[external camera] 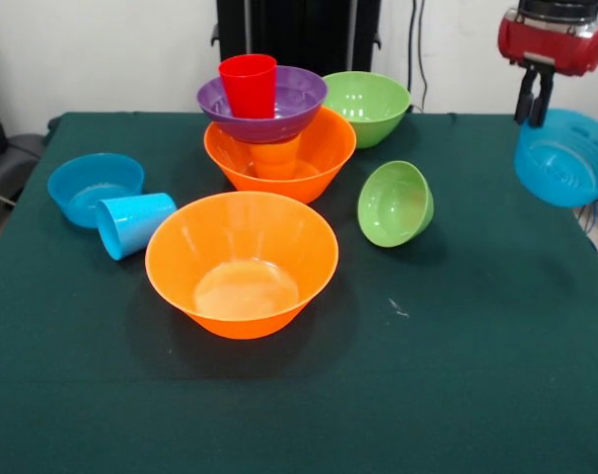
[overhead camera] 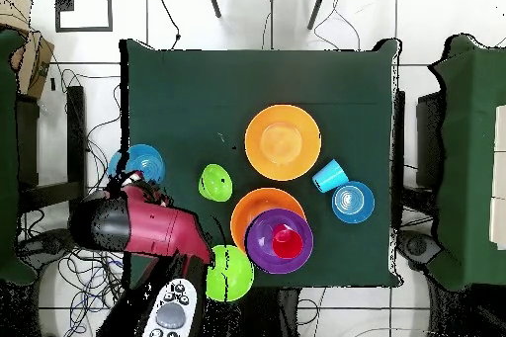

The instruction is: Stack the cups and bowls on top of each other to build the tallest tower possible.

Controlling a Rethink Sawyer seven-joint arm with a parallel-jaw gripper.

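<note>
My gripper (external camera: 533, 118) is shut on the rim of a small blue bowl (external camera: 567, 160), holding it tilted in the air off the table's right edge; overhead, the gripper (overhead camera: 133, 183) and this bowl (overhead camera: 143, 162) are at the left. The tower stands at the back: a large orange bowl (external camera: 309, 163), an orange cup (external camera: 276, 158), the purple bowl (external camera: 294, 104) and the red cup (external camera: 248, 86) on top. It also shows overhead (overhead camera: 279, 239). The light blue cup (external camera: 133, 224) lies on its side beside the other small blue bowl (external camera: 95, 188).
A second large orange bowl (external camera: 242, 262) stands upright in front of the tower. A small green bowl (external camera: 395, 202) rests tilted to its right. A large green bowl (external camera: 366, 107) stands behind the tower at the right. The table (external camera: 477, 375) has a dark green cloth.
</note>
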